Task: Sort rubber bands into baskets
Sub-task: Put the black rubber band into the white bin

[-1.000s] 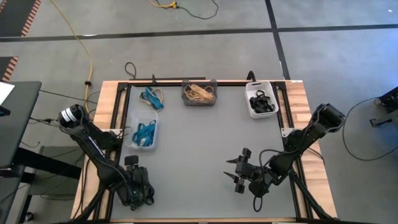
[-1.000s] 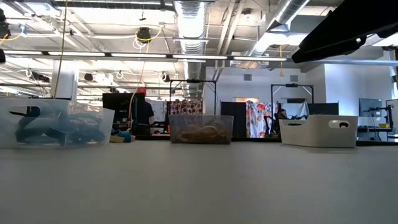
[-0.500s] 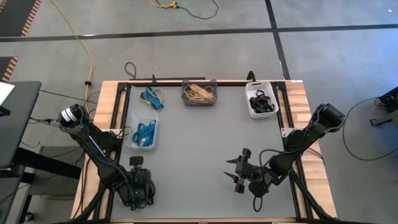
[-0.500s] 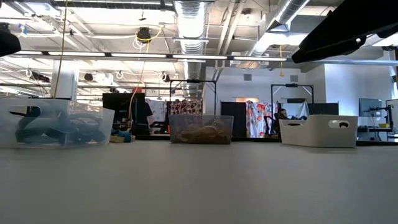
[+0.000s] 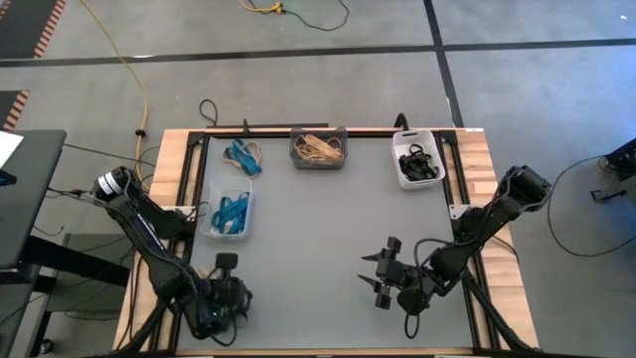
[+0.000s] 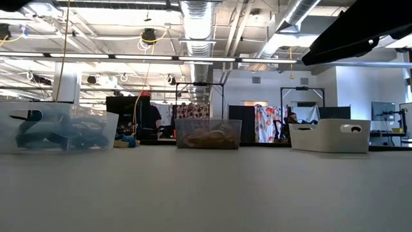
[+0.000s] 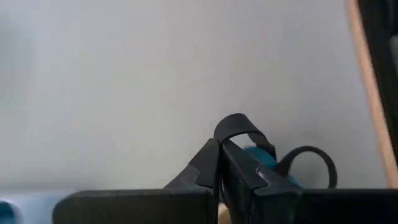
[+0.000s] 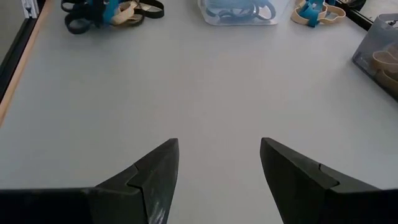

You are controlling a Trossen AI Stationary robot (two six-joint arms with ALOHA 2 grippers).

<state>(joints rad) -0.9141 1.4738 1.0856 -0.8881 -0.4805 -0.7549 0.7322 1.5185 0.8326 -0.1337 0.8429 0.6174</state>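
1. The grey surface (image 5: pixel 318 229) carries everything; I take the clear basket (image 5: pixel 227 212) near its left edge as the landmark.
2. The left arm reaches down the left side, and its left tool (image 5: pixel 221 298) is now below the clear basket, near the front edge. Compared with one second ago it has moved a little forward and toward the middle.
3. In the left wrist view the fingers (image 7: pixel 214 165) of this tool are pressed together on a black rubber band (image 7: pixel 239 127), whose loop stands up above the tips. Just beyond it lie a blue piece and another black loop (image 7: pixel 308 163).
4. The right arm waits far to the right of the clear basket, in the same place as before. Its right tool (image 5: pixel 383 278) is spread open above bare surface, holding nothing.
5. The clear basket holds blue bands (image 5: pixel 231 209). The dark grey basket (image 5: pixel 319 148) stands at the back edge, up and to the right of it, with tan bands (image 5: pixel 318 149) inside. The white basket (image 5: pixel 415 159) is further right, at the back right corner, with black bands (image 5: pixel 417 162).
6. A small loose pile of blue and tan bands (image 5: pixel 242 156) lies on the surface just behind the clear basket.
7. The right wrist view shows a second loose pile (image 8: pixel 106 14) of black, blue and tan bands near the surface's edge, beside the clear basket.
8. In the low view a person (image 6: pixel 147 119) stands in the room behind the baskets, far away.
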